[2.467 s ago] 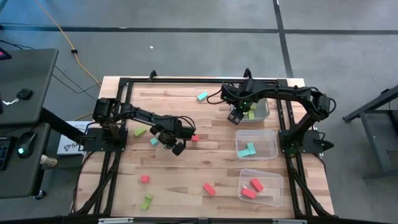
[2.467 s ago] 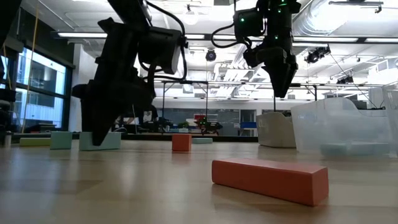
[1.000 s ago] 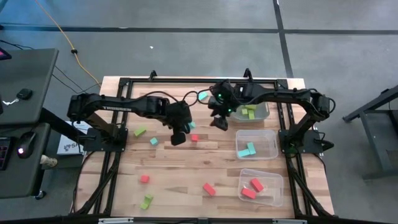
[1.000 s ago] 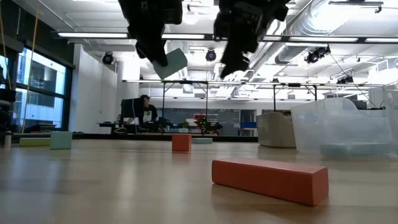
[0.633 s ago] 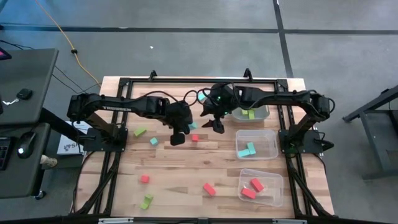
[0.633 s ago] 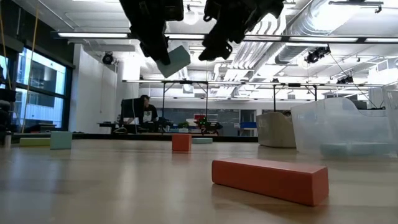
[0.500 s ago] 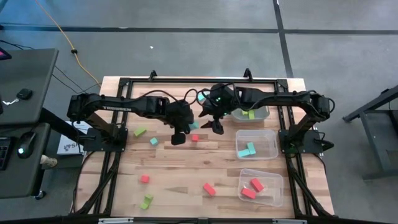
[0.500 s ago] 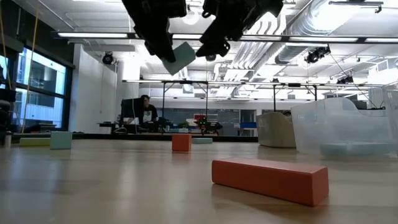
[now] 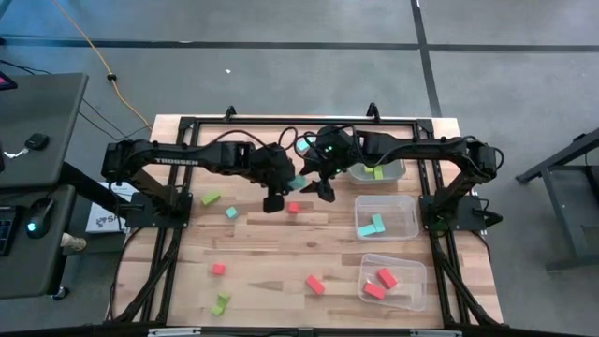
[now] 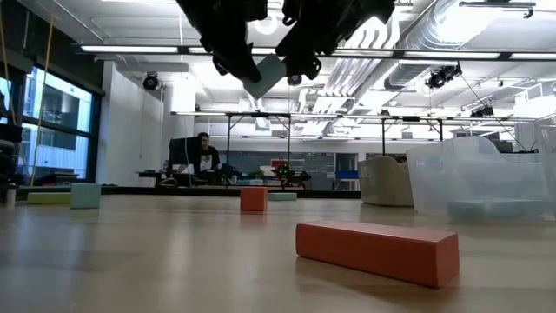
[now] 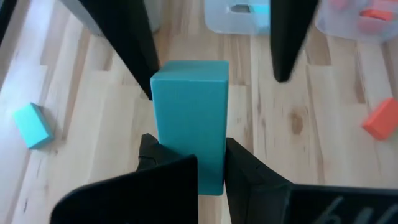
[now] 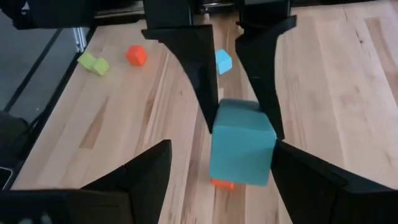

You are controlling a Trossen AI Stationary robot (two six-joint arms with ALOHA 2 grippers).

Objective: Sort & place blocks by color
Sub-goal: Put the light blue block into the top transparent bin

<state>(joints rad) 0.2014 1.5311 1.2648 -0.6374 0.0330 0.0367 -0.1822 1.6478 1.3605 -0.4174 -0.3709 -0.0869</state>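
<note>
High over the middle of the table hangs a light blue block (image 9: 298, 182), with my left gripper (image 11: 189, 168) shut on it. My right gripper (image 12: 224, 174) faces it from the table's right, open, with its fingers on either side of the block's free end (image 12: 242, 149). In the low view the block (image 10: 265, 76) shows between the two grippers near the top. More blocks lie on the wood: a red cube (image 9: 293, 207), a blue one (image 9: 230, 212), green ones (image 9: 211, 198) and a red bar (image 9: 314, 284). My left gripper pinches the block's two long sides (image 11: 217, 171) between its two fingers, at the end nearest the wrist. The fingers come slanting down from the table's left and lie along the block. The block juts out past the fingertips, lifted well clear of the table.
Three clear bins stand along the right side: the far one (image 9: 393, 174) holds green blocks, the middle one (image 9: 402, 225) blue, the near one (image 9: 412, 285) red. Another blue block (image 9: 302, 147) lies near the far edge. Bare wood lies in the near middle.
My left gripper has carried the blue block well up and toward the right gripper, rolling the block as it went. My right gripper has come from the far bin toward the table's middle and tipped up, so its open fingers now flank the block's free end.
</note>
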